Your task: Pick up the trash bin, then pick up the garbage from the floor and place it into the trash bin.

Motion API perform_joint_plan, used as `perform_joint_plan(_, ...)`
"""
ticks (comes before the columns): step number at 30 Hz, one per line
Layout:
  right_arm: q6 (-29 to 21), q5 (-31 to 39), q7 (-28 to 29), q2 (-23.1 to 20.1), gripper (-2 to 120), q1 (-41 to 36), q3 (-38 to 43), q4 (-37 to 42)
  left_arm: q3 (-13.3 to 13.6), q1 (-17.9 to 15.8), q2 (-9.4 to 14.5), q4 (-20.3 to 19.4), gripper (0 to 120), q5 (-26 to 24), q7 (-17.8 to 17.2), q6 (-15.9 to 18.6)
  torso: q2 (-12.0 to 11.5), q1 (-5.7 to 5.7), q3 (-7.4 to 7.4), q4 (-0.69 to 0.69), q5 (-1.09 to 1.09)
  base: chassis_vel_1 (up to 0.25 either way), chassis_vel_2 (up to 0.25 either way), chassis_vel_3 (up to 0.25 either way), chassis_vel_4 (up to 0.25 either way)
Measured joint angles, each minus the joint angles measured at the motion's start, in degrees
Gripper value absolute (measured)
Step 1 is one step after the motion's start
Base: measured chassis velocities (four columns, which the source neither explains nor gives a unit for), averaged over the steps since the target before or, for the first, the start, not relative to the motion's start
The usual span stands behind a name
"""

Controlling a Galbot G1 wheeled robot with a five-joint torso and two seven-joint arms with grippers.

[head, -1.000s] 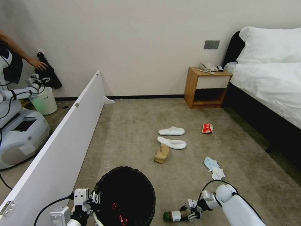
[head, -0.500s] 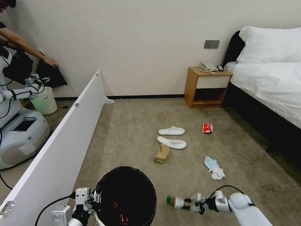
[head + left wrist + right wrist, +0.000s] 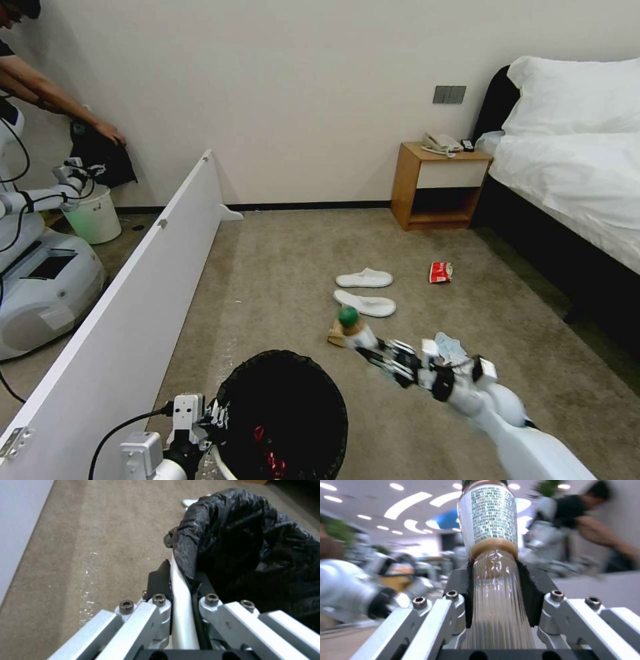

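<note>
Right gripper (image 3: 373,352) clamped on a ribbed clear bottle (image 3: 355,328) with a green cap and white label, held in the air just beyond the trash bin (image 3: 283,417), cap pointing away from the robot. Left gripper (image 3: 181,590) pinched on that bin's white rim beside the folded black liner. Inside the bin, something red at the bottom. Beyond the bin on the carpet: brown cardboard piece (image 3: 335,334), white slippers (image 3: 365,291), red snack packet (image 3: 441,272), pale mask (image 3: 451,347).
</note>
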Motion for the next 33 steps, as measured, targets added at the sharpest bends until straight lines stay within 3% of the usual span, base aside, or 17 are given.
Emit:
perform_joint_plan(6,-0.3,-1.0,-2.2,2.9,28,2.9,-5.8,0.1,0.5,0.0,0.4,-0.3,4,-0.2,0.0,0.1,0.0,0.00,0.00,-0.01,0.00,0.000,0.000,0.000,0.000)
perform_joint_plan(11,0.3,-5.6,-2.8,3.7,50,2.5,-6.6,-2.3,0.0,0.1,0.5,-0.5,4,-0.8,0.0,0.1,0.0,0.00,0.00,-0.04,0.00,0.000,0.000,0.000,0.000)
perform_joint_plan(12,0.3,-5.6,-2.8,3.7,50,2.5,-6.6,-2.3,0.0,0.1,0.5,-0.5,4,-0.8,0.0,0.1,0.0,0.00,0.00,-0.04,0.00,0.000,0.000,0.000,0.000)
perform_joint_plan(20,0.9,-7.4,-3.0,-0.1,81,-2.2,-1.8,-1.7,0.0,-0.5,0.2,-0.3,4,-1.2,0.0,0.3,0.0,0.00,0.00,-0.05,0.00,0.000,0.000,0.000,0.000)
perform_joint_plan(22,0.9,-7.4,-3.1,-0.3,82,-2.5,-1.5,-1.6,0.0,-0.6,0.2,-0.2,4,-1.2,0.0,0.3,0.0,0.00,0.00,-0.05,0.01,0.000,0.000,0.000,0.000)
perform_joint_plan(24,1.1,-7.4,-2.9,-1.2,94,-3.8,0.2,-1.0,0.0,-0.7,0.2,-0.1,4,-1.2,0.0,0.3,0.0,0.00,0.00,-0.02,0.00,0.000,0.000,0.000,0.000)
perform_joint_plan(25,1.1,-7.4,-2.9,-1.2,94,-3.8,0.2,-1.0,0.0,-0.7,0.2,-0.1,4,-1.2,0.0,0.3,0.0,0.00,0.00,-0.02,0.00,0.000,0.000,0.000,0.000)
perform_joint_plan(27,3.6,-7.6,0.3,-1.4,99,-5.7,2.8,-0.4,0.0,-0.7,0.1,-0.1,4,-1.3,0.0,0.3,0.0,0.00,0.00,-0.01,0.02,0.000,0.000,0.000,0.000)
perform_joint_plan(33,10.2,-11.1,12.3,-1.7,100,-13.0,12.1,2.6,-0.3,-0.7,-0.1,0.1,4,-1.4,0.0,0.3,0.0,0.00,0.00,-0.01,0.01,0.000,0.000,0.000,0.000)
